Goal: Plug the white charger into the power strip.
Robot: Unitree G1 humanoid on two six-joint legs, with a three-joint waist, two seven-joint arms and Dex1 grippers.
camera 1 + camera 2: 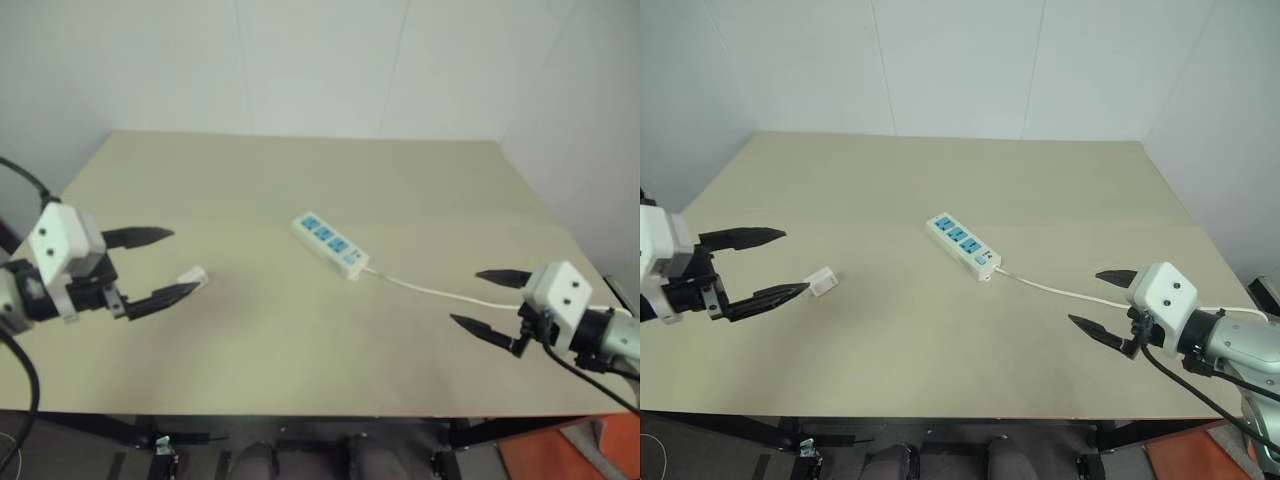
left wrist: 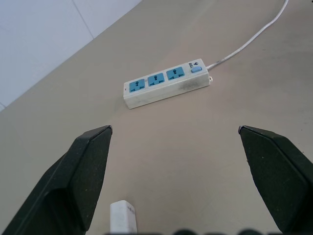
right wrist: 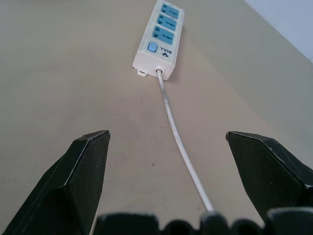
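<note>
Across the middle of the head view: long flat white plastic power strip (image 1: 329, 244) with three blue sockets, long axis slanting from upper left to lower right, cord trailing right. Left of centre: small white boxy plastic charger (image 1: 192, 277), just beside the wide-open, empty left gripper (image 1: 168, 265). Lower right: right gripper (image 1: 494, 302), equally spread, empty, well apart from charger.

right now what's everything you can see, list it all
table: one, beige, across the view, white walls behind
strip: one, white with three blue sockets, flat at mid table, angled
cord: one, white, thin, runs from the strip's switch end toward the right gripper
charger: one, white, small, on the table left of the strip, by the left gripper's tip
left gripper: white housing, black jaws open, empty
right gripper: white housing, black jaws open, empty, over the cord
</note>
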